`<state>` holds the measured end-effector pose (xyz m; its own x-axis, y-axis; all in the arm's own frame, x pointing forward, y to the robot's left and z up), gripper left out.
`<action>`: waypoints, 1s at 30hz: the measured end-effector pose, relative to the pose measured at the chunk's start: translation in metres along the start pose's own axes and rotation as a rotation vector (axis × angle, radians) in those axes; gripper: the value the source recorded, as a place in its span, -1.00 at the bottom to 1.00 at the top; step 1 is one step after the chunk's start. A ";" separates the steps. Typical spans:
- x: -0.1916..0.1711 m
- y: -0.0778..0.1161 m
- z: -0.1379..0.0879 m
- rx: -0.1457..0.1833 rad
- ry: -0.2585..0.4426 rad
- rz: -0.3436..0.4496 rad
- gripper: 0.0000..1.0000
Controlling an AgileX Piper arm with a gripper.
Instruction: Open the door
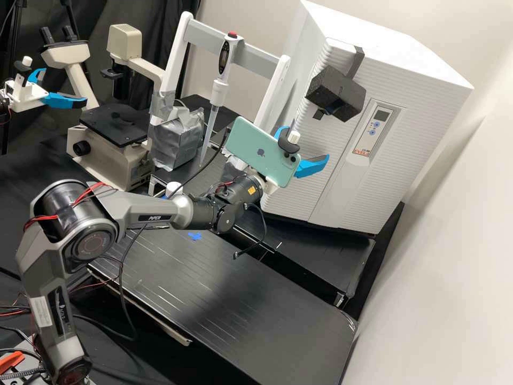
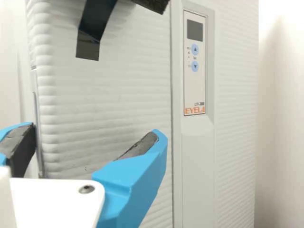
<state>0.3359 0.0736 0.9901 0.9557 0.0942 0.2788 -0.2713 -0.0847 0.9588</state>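
White door just beyond pincer, blue fingers spread apart.

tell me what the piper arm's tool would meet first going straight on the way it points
The tool would probably meet the white ribbed door first, though how much gap remains is hard to judge.

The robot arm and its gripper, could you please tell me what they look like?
The arm is dark grey, with rounded black joints, pale lettering on a black strip, and thin red and black cables. A small orange label marks the wrist section. The gripper has a white body and two bright blue, angular fingers with dark pads.
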 end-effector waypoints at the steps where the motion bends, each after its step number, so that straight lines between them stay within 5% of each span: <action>1: 0.000 0.001 0.001 0.000 0.004 0.000 -1.00; 24: -0.011 0.004 0.013 -0.011 0.062 -0.011 -1.00; 30: -0.027 0.008 0.020 0.013 0.070 0.015 -1.00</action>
<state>0.3105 0.0509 0.9895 0.9413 0.1615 0.2963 -0.2832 -0.0995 0.9539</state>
